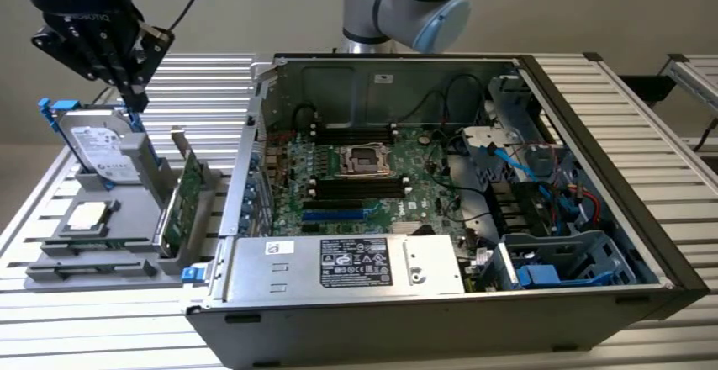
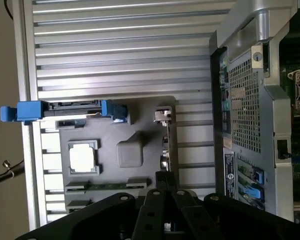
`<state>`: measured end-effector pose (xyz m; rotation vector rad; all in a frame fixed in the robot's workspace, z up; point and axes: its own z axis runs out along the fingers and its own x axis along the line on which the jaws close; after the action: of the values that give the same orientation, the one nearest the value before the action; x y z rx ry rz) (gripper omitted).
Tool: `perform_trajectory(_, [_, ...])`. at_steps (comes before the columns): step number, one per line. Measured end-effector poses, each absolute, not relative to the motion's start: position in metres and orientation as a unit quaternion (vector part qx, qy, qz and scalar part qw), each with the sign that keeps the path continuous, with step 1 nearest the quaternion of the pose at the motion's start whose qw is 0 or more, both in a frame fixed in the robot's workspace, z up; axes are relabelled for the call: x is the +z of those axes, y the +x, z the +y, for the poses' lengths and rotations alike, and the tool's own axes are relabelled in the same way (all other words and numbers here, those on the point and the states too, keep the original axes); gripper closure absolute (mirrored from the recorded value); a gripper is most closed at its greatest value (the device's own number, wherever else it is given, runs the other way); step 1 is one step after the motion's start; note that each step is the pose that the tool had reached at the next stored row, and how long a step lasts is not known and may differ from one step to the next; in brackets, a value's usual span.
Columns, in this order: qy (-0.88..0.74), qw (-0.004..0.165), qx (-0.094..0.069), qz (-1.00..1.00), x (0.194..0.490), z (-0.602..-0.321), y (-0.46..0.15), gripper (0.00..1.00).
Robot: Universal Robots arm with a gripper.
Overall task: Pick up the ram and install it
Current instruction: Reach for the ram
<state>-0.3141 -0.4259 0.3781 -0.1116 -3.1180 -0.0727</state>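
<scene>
As tool (image 1: 136, 97) hovers, ram (image 2: 107, 186) edge-up, parallel to hard drive (image 1: 99, 143)

On the table (image 1: 628, 92), a holder (image 1: 67, 271) sits at the exterior view's left of an open computer case (image 1: 371, 336). On the holder, the processor (image 1: 90, 215) lies between the upright hard drive (image 1: 99, 145) and the edge-up ram (image 2: 107, 186). A card (image 1: 180, 202) stands along the side nearest the case. A motherboard (image 1: 359, 189) lies inside the case.

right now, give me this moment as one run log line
gripper: shut, nothing held, over gray holder | ram: in holder, not yet picked | computer case: open
</scene>
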Motion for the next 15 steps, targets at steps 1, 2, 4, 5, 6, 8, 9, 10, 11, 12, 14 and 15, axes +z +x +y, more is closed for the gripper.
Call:
perform_trajectory(1, [-0.036, 0.010, -0.023, -0.999, 0.378, -0.428, -0.317, 0.89])
perform_trajectory(2, [-0.036, 0.011, -0.023, -0.999, 0.378, -0.430, -0.320, 0.89])
perform_trajectory(4, [-0.036, 0.011, -0.023, -0.999, 0.377, -0.434, -0.326, 0.89])
perform_trajectory(5, [-0.036, 0.011, -0.023, -0.999, 0.377, -0.436, -0.329, 0.89])
perform_trajectory(6, [-0.036, 0.011, -0.023, -0.999, 0.376, -0.438, -0.331, 0.89])
perform_trajectory(8, [-0.036, 0.011, -0.023, -0.999, 0.376, -0.443, -0.336, 0.89])
perform_trajectory(9, [-0.036, 0.011, -0.023, -0.999, 0.375, -0.446, -0.338, 0.89])
perform_trajectory(10, [-0.036, 0.012, -0.023, -0.999, 0.375, -0.449, -0.340, 0.89])
perform_trajectory(11, [-0.036, 0.012, -0.023, -0.999, 0.375, -0.452, -0.342, 0.89])
perform_trajectory(12, [-0.036, 0.013, -0.023, -0.999, 0.374, -0.454, -0.343, 0.89])
perform_trajectory(14, [-0.036, 0.014, -0.023, -0.999, 0.373, -0.460, -0.347, 0.89])
perform_trajectory(15, [-0.036, 0.014, -0.023, -0.999, 0.372, -0.463, -0.348, 0.89])
